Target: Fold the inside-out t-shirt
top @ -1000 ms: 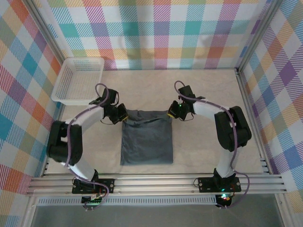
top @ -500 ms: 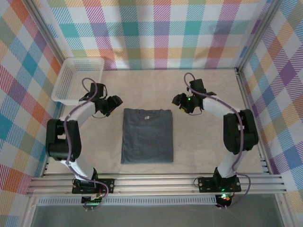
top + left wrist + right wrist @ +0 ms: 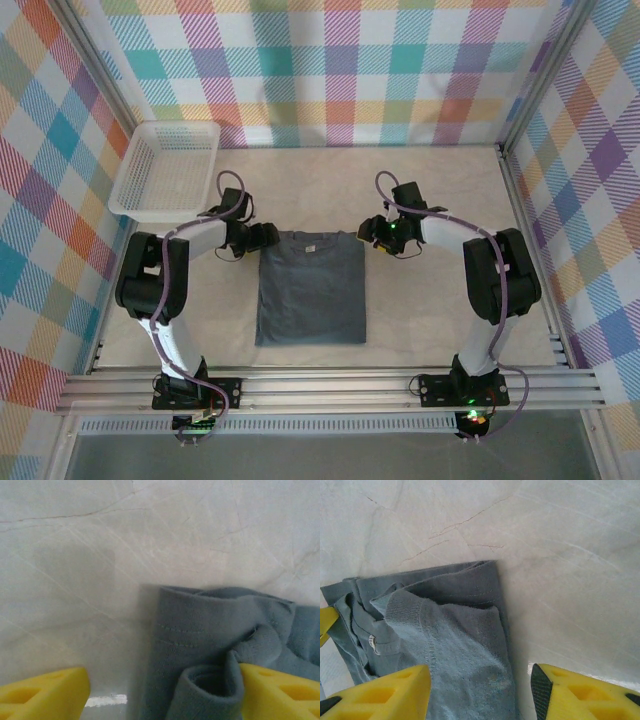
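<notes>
Nearest the arms' bases, the inside-out t-shirt [image 3: 310, 290] lay flat on the desk [image 3: 420, 320], about midway between the left and right edges, its near hem close to the near edge. It formed a tidy upright rectangle with no sleeves sticking out, so we judged the sideways folds done and the garment narrowed into a long panel.

Further back, at the shirt's far edge, both arms had met the cloth. The left gripper [image 3: 262, 238] sat at the far-left corner of the panel. In the left wrist view its yellow fingers [image 3: 40, 692] stood apart, with a rumpled lip of fabric lying between them, against one finger. The right gripper [image 3: 372, 234] sat at the far-right corner, its fingers [image 3: 385, 690] likewise spread, straddling the layered corner and collar band without pinching.

We took what was left to be closing on those two corners and bringing the far end over toward the near hem, perhaps more than once; the bunched left corner might need smoothing.

Beyond, a white basket [image 3: 150, 208] stood in the far-left corner.
</notes>
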Controlling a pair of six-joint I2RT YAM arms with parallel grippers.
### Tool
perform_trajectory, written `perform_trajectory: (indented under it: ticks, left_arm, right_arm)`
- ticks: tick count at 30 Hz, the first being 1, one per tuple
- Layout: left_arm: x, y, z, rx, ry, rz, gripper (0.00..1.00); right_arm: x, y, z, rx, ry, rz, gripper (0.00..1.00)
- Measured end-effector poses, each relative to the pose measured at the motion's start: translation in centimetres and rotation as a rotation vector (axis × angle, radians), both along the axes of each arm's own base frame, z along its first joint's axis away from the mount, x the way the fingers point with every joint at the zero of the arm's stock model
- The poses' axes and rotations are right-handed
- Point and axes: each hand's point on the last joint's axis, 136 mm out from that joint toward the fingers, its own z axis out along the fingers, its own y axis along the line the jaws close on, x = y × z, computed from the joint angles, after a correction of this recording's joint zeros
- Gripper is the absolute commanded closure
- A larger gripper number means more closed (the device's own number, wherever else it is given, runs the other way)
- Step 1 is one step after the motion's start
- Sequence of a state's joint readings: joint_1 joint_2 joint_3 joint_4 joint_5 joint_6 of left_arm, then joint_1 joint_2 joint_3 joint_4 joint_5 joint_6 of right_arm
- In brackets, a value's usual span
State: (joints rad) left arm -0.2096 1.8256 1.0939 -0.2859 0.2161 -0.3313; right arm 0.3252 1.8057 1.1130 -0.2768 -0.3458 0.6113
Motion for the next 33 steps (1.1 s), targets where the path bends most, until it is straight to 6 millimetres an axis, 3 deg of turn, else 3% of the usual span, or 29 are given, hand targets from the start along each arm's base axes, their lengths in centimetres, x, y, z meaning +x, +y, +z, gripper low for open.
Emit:
perform_trajectory:
  ticks: [4, 9, 11, 12, 13, 17, 25, 29, 33]
  left_arm:
    - [2.3, -2.1, 0.2, -0.039, -0.066, -0.066, 0.57]
    - [3.2, -2.7, -0.4, -0.052, -0.061, -0.081, 0.72]
    - [3.5, -2.9, -0.7, -0.05, -0.058, -0.081, 0.86]
    - [3.5, -2.8, -0.7, -0.052, -0.056, -0.077, 0.97]
    - [3.5, -2.9, -0.7, -0.055, -0.054, -0.078, 1.0]
    - [3.5, -3.3, -0.6, -0.079, -0.047, -0.075, 1.0]
    - [3.4, -4.4, 0.0, -0.17, -0.024, -0.046, 1.0]
    - [3.4, -4.8, 0.2, -0.196, -0.02, -0.047, 1.0]
    - [3.4, -5.0, 0.3, -0.21, -0.015, -0.042, 1.0]
  right_arm:
    - [-0.1, 0.0, 0.0, -0.003, 0.001, 0.003, 0.44]
    - [-0.1, 0.0, -0.1, -0.004, 0.001, 0.005, 0.44]
    - [-0.2, -0.1, -0.1, -0.007, 0.006, 0.004, 0.43]
    - [-0.2, -0.2, -0.2, -0.011, 0.009, 0.002, 0.37]
    - [-0.2, -0.3, -0.2, -0.018, 0.011, -0.004, 0.32]
    - [-0.1, -0.7, -0.3, -0.037, 0.004, -0.022, 0.23]
    - [0.5, 0.9, -1.4, 0.0, -0.005, 0.017, 0.34]
    - [1.3, 3.0, -2.3, 0.022, 0.0, 0.058, 0.35]
    - [2.1, 3.8, -2.3, 0.024, -0.01, 0.067, 0.34]
